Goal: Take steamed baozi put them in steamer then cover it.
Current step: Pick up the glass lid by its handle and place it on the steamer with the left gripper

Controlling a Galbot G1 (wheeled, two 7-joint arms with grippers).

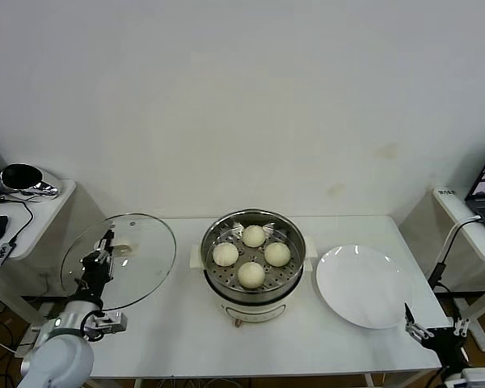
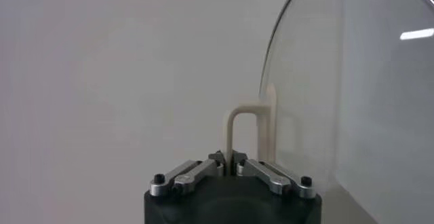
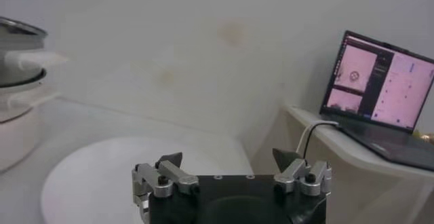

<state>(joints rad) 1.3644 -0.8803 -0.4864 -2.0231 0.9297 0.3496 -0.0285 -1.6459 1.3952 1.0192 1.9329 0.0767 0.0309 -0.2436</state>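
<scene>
Several cream-white baozi [image 1: 251,275] sit on the perforated tray inside the shiny steel steamer [image 1: 212,234] on its cream base at the table's middle. My left gripper [image 1: 107,242] is shut on the cream bar handle [image 2: 243,134] of the clear glass cover [image 1: 145,250]. It holds the cover tilted above the table's left end, left of the steamer. In the left wrist view the cover's glass [image 2: 352,96] stands beside the closed gripper [image 2: 228,159]. My right gripper [image 1: 410,322] is open and empty near the table's front right corner; it also shows in the right wrist view [image 3: 228,159].
A flat white round plate [image 1: 364,287] lies right of the steamer, also in the right wrist view [image 3: 95,174]. A side table with a dark bowl [image 1: 21,178] stands at the left. A laptop [image 3: 380,86] sits on a stand at the right.
</scene>
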